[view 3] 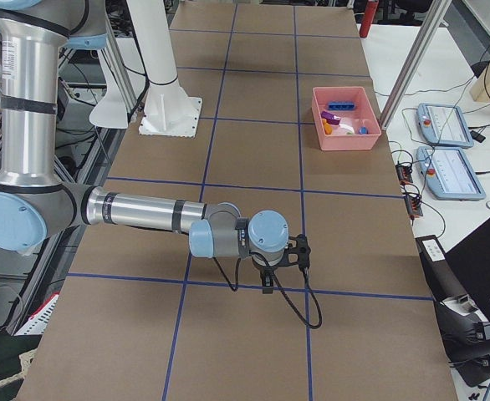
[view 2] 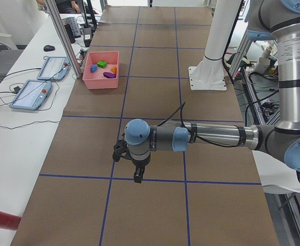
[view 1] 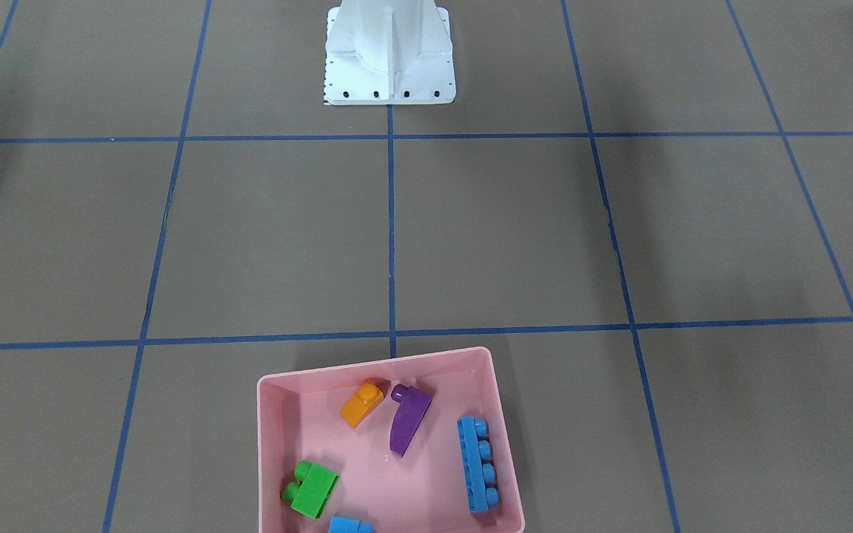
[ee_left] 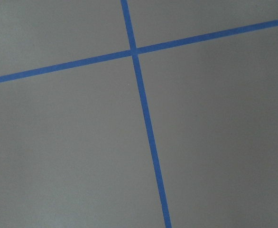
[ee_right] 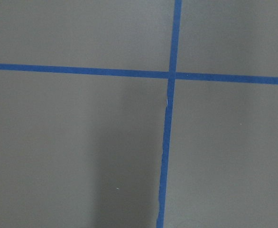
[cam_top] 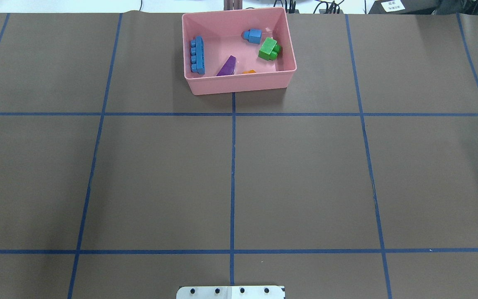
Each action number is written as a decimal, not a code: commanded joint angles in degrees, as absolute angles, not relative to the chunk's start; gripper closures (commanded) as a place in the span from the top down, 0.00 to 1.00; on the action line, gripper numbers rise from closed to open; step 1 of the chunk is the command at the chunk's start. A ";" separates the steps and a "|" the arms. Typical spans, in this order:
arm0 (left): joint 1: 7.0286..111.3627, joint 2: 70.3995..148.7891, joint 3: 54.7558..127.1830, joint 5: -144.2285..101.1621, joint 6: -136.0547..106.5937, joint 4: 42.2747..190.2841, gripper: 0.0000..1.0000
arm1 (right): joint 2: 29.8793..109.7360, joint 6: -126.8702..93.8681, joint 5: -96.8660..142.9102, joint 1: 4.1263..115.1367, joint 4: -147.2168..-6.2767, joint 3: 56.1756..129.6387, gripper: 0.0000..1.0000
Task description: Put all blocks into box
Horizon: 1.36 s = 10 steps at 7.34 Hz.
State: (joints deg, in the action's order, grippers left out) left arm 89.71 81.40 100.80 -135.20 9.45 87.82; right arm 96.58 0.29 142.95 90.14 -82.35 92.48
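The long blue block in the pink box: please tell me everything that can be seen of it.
The long blue block looks like a plastic toy brick with four round studs in one row. It lies on its side on the floor of the pink box. Its length runs along the box wall on the robot's left, and its studs point sideways toward that wall. It is close to the wall, but I cannot tell whether the studs touch it. No other block touches it; the purple block is the nearest.
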 commanded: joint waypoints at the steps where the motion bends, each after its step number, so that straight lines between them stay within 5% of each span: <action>1: 90.00 82.26 99.93 -134.65 9.41 87.80 1.00 | 96.33 0.35 143.96 90.79 -84.89 92.99 1.00; 6: 90.00 83.06 99.32 -134.65 8.70 87.80 1.00 | 95.81 14.18 134.69 93.75 -107.18 103.35 1.00; 10: 90.00 83.50 98.26 -134.65 8.70 87.80 1.00 | 96.15 14.85 134.30 93.78 -101.09 101.87 1.00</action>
